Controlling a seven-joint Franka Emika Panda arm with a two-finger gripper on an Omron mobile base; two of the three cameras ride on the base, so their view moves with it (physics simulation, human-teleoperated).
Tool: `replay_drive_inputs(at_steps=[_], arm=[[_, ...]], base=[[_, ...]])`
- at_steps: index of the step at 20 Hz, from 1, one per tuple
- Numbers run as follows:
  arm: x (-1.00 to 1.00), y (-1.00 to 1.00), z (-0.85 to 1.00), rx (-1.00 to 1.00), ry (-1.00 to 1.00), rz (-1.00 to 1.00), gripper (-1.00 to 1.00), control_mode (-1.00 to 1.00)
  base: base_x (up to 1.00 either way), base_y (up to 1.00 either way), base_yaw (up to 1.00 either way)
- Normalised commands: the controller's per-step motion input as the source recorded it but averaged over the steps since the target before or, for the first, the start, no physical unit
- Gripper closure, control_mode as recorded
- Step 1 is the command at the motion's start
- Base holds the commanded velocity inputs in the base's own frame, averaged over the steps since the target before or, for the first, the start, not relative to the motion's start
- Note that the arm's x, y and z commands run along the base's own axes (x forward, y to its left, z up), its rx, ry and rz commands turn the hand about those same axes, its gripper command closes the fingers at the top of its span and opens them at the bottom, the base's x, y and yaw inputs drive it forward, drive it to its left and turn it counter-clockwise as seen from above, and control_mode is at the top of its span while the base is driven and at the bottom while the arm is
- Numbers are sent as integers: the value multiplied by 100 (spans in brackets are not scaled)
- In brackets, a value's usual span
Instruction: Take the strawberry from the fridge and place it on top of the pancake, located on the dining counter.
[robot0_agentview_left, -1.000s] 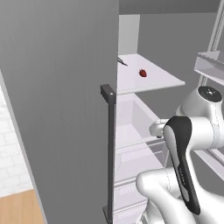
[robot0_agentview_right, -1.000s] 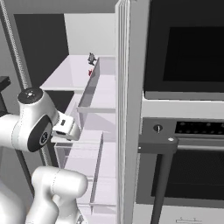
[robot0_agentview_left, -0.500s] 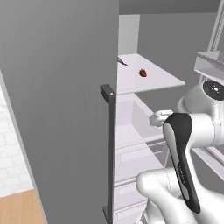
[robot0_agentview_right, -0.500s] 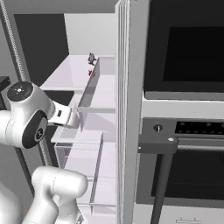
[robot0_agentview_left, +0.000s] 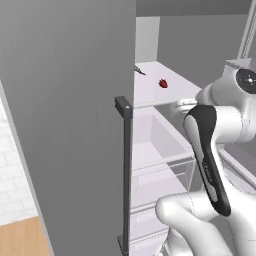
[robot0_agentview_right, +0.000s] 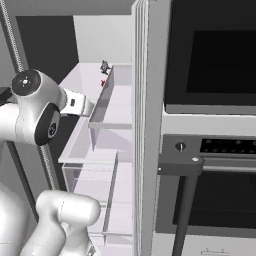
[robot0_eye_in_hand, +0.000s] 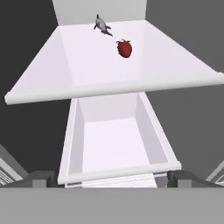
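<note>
Gripper (robot0_eye_in_hand: 107, 180) spread wide, both finger tips (robot0_eye_in_hand: 40, 178) parted at the edges of the hand view and nothing between them. It is aimed into the open fridge (robot0_agentview_left: 70, 100), with the strawberry (robot0_eye_in_hand: 124, 48) ahead of it and well apart.

Now the strawberry: small, dark red, sitting on the white shelf (robot0_eye_in_hand: 87, 65) toward the back, not touching anything. Just behind it, nearer the back wall, lies a small dark grey thing (robot0_eye_in_hand: 102, 24); what it is I cannot tell. Those two are all that lies on the shelf.

Below the shelf's front lip there's an open white drawer (robot0_eye_in_hand: 118, 144), and what shows of its inside is bare. The gripper hangs above that drawer's near rim, about level with the shelf's front.

From the left base view, the strawberry (robot0_agentview_left: 163, 83) shows on the shelf past the edge of the grey fridge door (robot0_agentview_left: 65, 125), whose dark bar handle (robot0_agentview_left: 126, 170) runs down beside the drawer. The arm (robot0_agentview_left: 210, 150) reaches in from the right, its wrist level with the shelf front.

From the right base view, the strawberry (robot0_agentview_right: 103, 83) is a red speck on the shelf, partly behind a clear bin (robot0_agentview_right: 112, 100) on the other fridge door. The arm (robot0_agentview_right: 40, 110) points toward the shelf. Right of that door stands the black oven (robot0_agentview_right: 210, 125).
</note>
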Motion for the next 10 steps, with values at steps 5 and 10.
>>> replay_drive_inputs(at_steps=[5,10], arm=[[55,3,22,-3,0,3,-100,-100],[61,-6,9,-3,-1,0,-100,-100]], base=[[0,0,0],[0,0,0]])
